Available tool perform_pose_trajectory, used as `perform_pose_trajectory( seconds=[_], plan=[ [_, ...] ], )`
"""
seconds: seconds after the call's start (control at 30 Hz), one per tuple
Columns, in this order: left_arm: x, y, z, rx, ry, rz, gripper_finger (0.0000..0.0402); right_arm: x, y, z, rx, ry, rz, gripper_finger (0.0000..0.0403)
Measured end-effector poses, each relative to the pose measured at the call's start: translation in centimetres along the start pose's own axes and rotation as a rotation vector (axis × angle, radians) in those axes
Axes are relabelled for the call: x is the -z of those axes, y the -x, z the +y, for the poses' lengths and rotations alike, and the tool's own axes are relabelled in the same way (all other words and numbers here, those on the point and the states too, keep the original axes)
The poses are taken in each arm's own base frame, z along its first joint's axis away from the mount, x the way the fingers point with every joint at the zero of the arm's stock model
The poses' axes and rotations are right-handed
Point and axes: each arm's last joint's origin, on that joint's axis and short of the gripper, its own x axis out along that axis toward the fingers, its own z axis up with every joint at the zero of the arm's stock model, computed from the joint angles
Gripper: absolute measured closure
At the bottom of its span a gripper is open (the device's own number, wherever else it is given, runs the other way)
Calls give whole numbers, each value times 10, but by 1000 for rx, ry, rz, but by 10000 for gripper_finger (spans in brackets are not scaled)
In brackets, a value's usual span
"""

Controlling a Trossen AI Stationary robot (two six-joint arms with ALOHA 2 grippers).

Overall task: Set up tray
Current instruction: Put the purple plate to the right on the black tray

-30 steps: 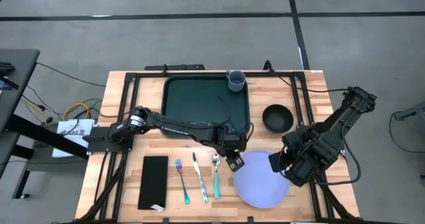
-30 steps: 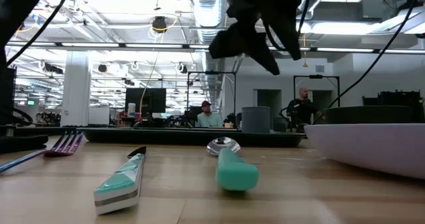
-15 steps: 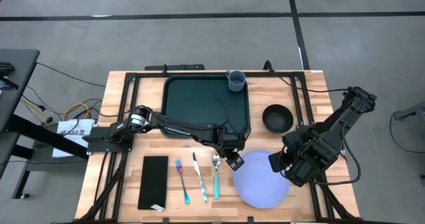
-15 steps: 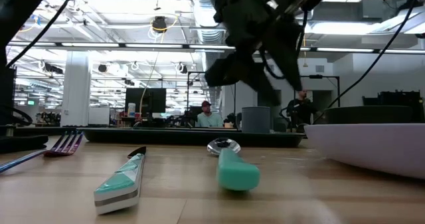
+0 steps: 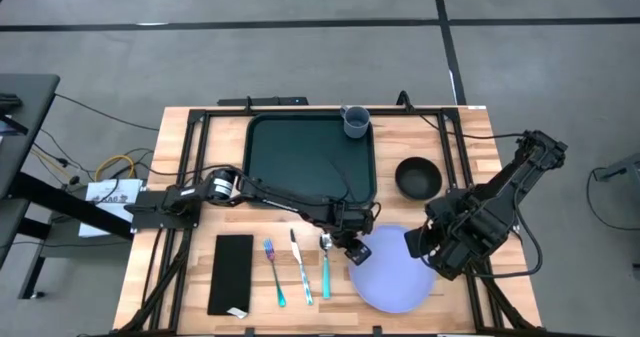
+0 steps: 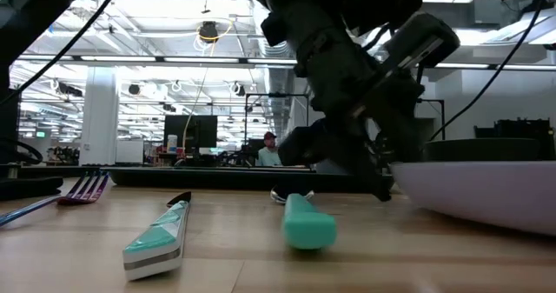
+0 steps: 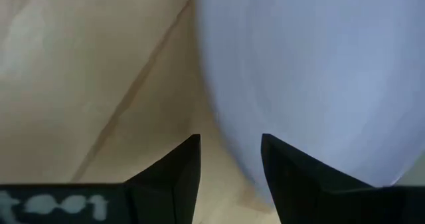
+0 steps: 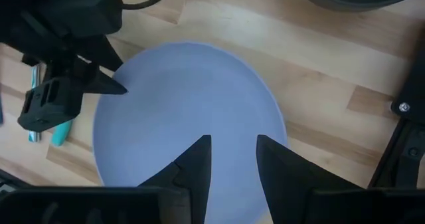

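Barely begun: large dark green plastic tray [image 5: 310,157] holds only a grey cup [image 5: 356,122]; left pincer [image 5: 357,252], released, straddles the pale-blue round plate's [image 5: 395,272] rim.

Dark jointed arms [image 5: 280,193], black cables, wedge-shaped fingers [image 7: 174,177].

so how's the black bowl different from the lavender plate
The black bowl is small, deep and dark; the lavender plate is much wider, shallow and pale. The bowl sits apart from both arms, beside the tray, while the left tool is at the plate's rim, fingers open, and the right tool hovers over its other side. Both are round and rest on the wooden table, off the tray.
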Motion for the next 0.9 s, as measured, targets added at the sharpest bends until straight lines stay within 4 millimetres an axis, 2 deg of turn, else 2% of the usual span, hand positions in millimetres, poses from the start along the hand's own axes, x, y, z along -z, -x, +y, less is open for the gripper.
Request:
perform_pose_trajectory(
  seconds=[0.17, 0.27, 0.57, 0.73, 0.9],
  plan=[
    [4, -3, -1, -26, -4, -11, 259, -1, 0, 0, 2, 4, -9, 290],
    [2, -2, -2, -24, -5, -20, 276, -2, 0, 0, -2, 4, -20, 290],
    [1, -1, -4, 7, -27, -2, 391, -2, 0, 0, 0, 4, -21, 290],
    [1, 4, -9, 14, -60, 18, 395, -2, 0, 0, 5, 6, -23, 290],
    [-9, 21, -23, 29, -104, -2, 399, -2, 0, -1, 9, 8, -25, 290]
  ],
)
